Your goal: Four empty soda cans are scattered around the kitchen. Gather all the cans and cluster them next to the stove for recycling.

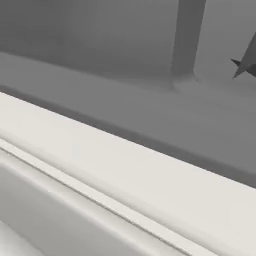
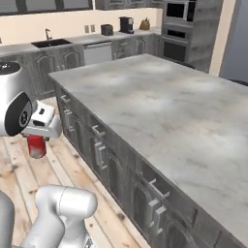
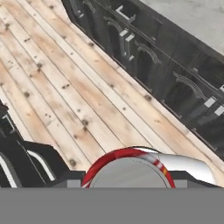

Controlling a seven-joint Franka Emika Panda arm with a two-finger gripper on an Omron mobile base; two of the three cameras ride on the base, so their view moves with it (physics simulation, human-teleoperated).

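Note:
A red soda can (image 2: 37,147) hangs upright over the plank floor, left of the island, with my gripper (image 2: 36,141) shut on it from above. In the hand view the can's silver top and red rim (image 3: 129,168) sit right at the bottom, between the fingers. The stove is out of view.
The large grey marble island (image 2: 164,106) with dark cabinet fronts (image 2: 104,160) stands to the right of the can. On the far wall counter are a black sink (image 2: 50,43), a toaster (image 2: 107,30) and a coffee machine (image 2: 127,24). Wall ovens (image 2: 177,29) stand at the back right.

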